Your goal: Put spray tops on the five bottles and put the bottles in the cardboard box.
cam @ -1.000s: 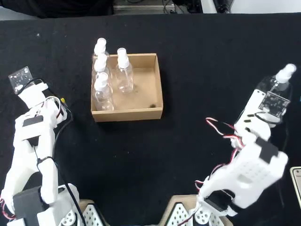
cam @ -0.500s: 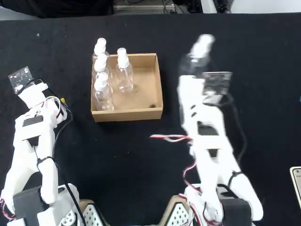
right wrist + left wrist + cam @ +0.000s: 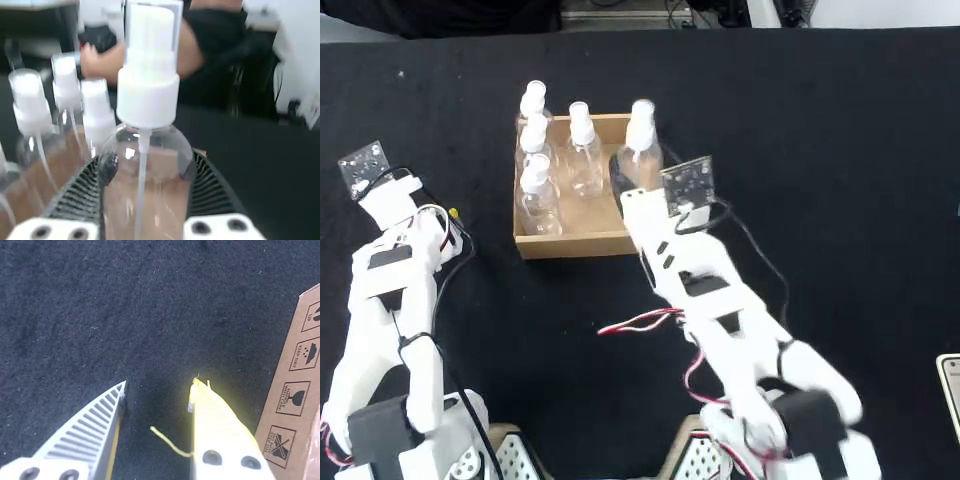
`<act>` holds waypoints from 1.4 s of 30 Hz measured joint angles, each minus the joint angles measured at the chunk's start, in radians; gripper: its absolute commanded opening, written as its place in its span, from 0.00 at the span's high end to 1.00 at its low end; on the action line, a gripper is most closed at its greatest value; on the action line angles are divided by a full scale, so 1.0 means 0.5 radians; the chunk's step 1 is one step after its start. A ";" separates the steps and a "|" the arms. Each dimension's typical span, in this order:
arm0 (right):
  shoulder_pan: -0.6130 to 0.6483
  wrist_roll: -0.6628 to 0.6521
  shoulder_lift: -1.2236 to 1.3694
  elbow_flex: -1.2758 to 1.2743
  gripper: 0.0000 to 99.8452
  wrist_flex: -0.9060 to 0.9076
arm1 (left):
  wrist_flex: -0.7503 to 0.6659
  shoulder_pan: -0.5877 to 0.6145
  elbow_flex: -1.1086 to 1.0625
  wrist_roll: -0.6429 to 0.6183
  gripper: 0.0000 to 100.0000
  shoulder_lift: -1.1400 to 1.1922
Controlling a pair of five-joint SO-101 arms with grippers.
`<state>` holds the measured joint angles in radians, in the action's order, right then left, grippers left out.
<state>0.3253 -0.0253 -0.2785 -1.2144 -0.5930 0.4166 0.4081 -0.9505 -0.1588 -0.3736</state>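
Observation:
The cardboard box point(image 3: 642, 237) stands at the table's back centre-left with several clear bottles in it, each with a white spray top point(image 3: 582, 121). My right gripper point(image 3: 638, 185) is shut on another clear bottle point(image 3: 639, 158) with a white spray top point(image 3: 148, 90), holding it upright over the box's right side. In the right wrist view this bottle point(image 3: 145, 185) sits between the black ribbed fingers point(image 3: 210, 192), with the boxed bottles point(image 3: 31, 117) behind. My left gripper point(image 3: 156, 392) is open over bare black cloth, beside the box's outer wall point(image 3: 295, 395).
Black cloth point(image 3: 820, 120) covers the whole table. A pale object point(image 3: 951, 375) shows at the right edge. Red and white wires point(image 3: 640, 322) trail from the right arm over the table's front middle.
The right arm has swung from the table's right side leftwards with the bottle in its gripper, and now holds it over the box. The left arm has kept still.

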 measured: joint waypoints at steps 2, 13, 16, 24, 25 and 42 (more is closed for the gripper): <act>0.000 0.000 0.163 0.000 0.96 -0.138 | 0.000 0.000 0.000 0.000 0.82 0.000; 0.052 0.003 1.043 0.089 0.95 -1.083 | 0.000 0.000 0.000 0.000 0.82 0.000; 0.061 0.003 1.224 0.172 0.95 -1.172 | 0.000 0.000 0.000 0.000 0.82 0.000; 0.064 -0.003 1.350 0.236 0.95 -1.338 | 0.000 0.000 0.000 0.000 0.82 0.000; 0.064 -0.003 1.350 0.236 0.95 -1.344 | 0.000 0.000 0.000 0.000 0.82 0.000; 0.071 0.000 1.350 0.236 0.84 -1.344 | 0.000 0.043 0.000 0.000 0.82 0.000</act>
<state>0.3606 -0.0253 0.3966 -1.0963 -1.2651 0.4166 0.4296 -0.9505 -0.1588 -0.3736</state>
